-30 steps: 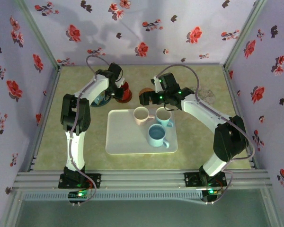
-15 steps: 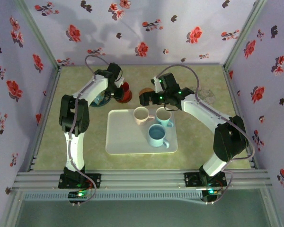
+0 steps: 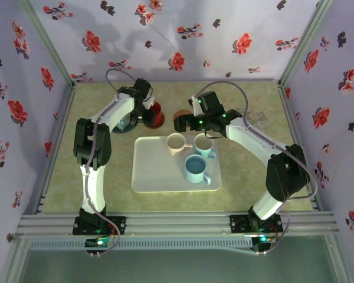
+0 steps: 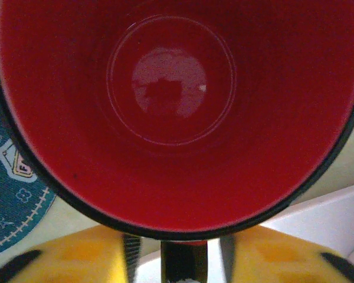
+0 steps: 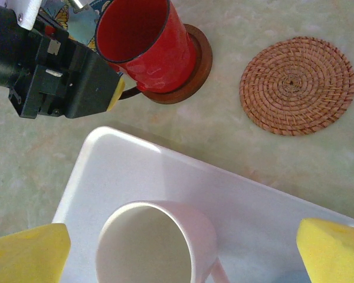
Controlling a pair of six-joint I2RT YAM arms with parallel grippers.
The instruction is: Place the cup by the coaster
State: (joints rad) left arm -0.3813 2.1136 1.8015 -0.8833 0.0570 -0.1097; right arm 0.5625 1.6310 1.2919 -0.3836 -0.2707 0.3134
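Red dark-rimmed cup [image 5: 144, 44], upper left of frame: sat on brown round coaster [image 5: 202, 56].
L gripper [image 4: 182, 262]: straddled handle [image 4: 183, 265], jaws apart, released; R gripper [image 5: 183, 250]: hung wide open over white mug [image 5: 150, 244].

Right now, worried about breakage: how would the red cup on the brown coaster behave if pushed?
The red cup looks rigid and glossy, so probably slippery to grip. It is empty, so likely light. Standing tall on the raised brown coaster, a high push might tip it or slide it off.
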